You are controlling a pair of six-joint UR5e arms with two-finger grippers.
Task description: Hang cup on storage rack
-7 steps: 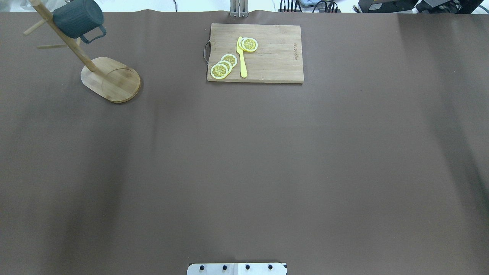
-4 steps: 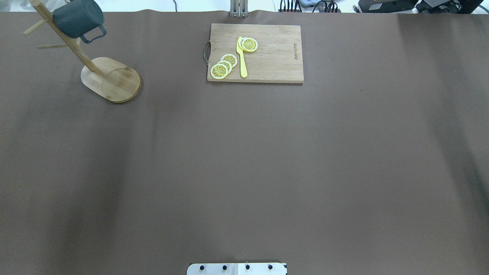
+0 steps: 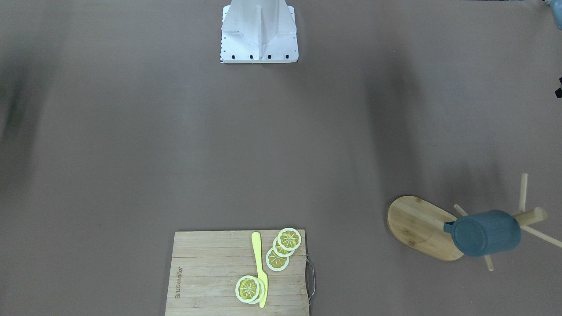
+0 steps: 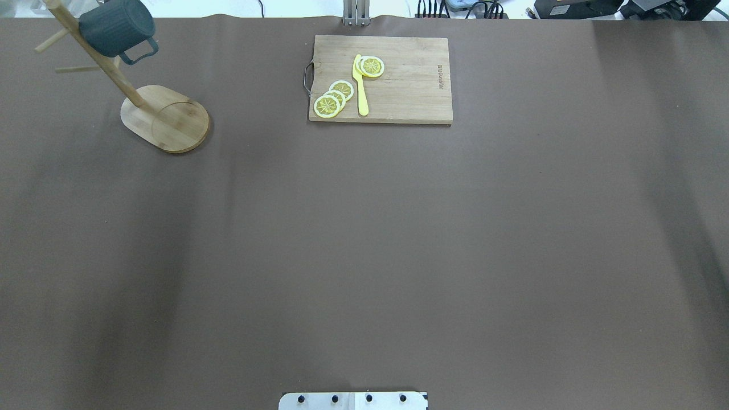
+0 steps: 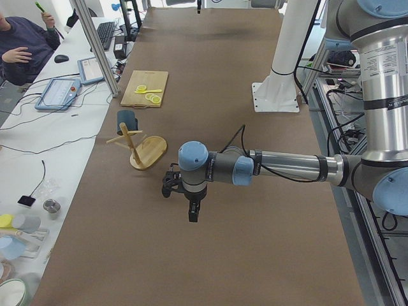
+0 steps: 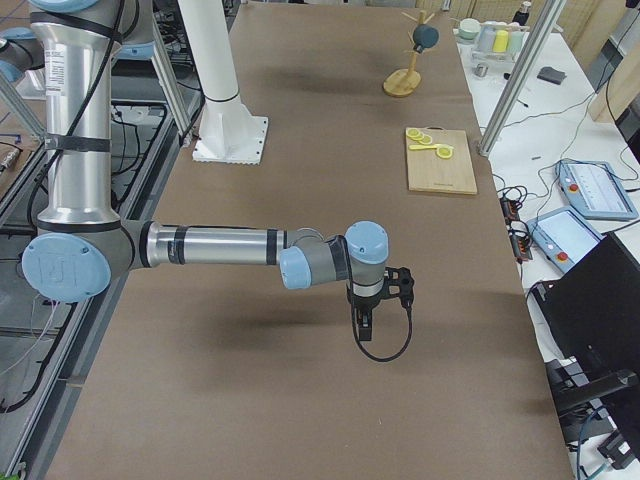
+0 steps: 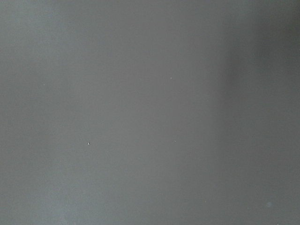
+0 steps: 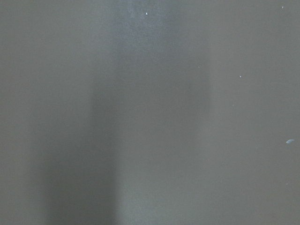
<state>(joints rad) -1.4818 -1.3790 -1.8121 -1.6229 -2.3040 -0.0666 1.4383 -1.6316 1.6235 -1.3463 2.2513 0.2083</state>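
The slate blue-grey cup (image 4: 117, 25) hangs on a peg of the bamboo storage rack (image 4: 171, 119) at the table's far left corner, its handle facing right. Both also show in the front-facing view, the cup (image 3: 485, 232) over the rack's oval base (image 3: 417, 224). No gripper touches them. My left gripper (image 5: 193, 213) shows only in the exterior left view, pointing down over bare table, well short of the rack (image 5: 145, 152). My right gripper (image 6: 365, 325) shows in the exterior right view and at the top edge of the exterior left view, far from the cup (image 6: 426, 37). I cannot tell whether either is open or shut. Both wrist views show only brown table cover.
A bamboo cutting board (image 4: 398, 85) with lemon slices (image 4: 333, 99) and a yellow knife (image 4: 361, 91) lies at the far middle. The robot's white base (image 3: 259, 30) stands at the near edge. A person (image 5: 19, 44) sits beyond the table's far side.
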